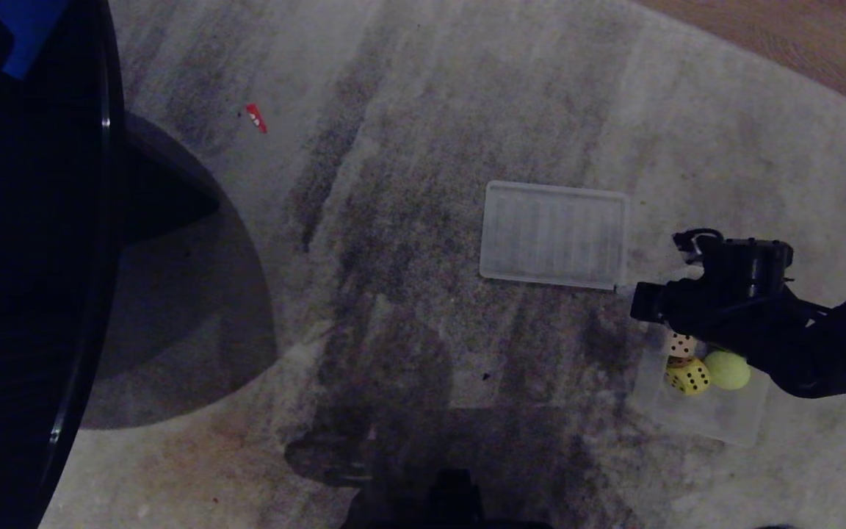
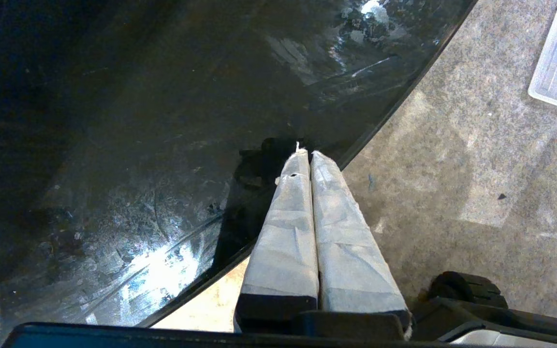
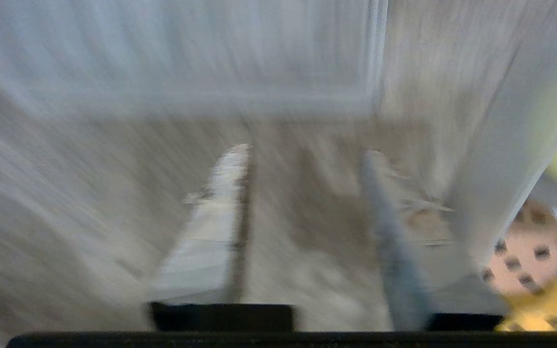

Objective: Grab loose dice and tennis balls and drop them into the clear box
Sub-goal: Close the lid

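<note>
Jaws of right gripper (image 3: pixel 307 159) spread and empty beside clear box (image 1: pixel 731 419) holding dice (image 1: pixel 687 376) and tennis ball (image 1: pixel 727 369); looks post-drop, next find any loose pieces.

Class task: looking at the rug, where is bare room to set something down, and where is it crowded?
Free: the rug between the dark table and the lid. Crowded: the clear box, holding two dice and a tennis ball, under the right gripper.
</note>
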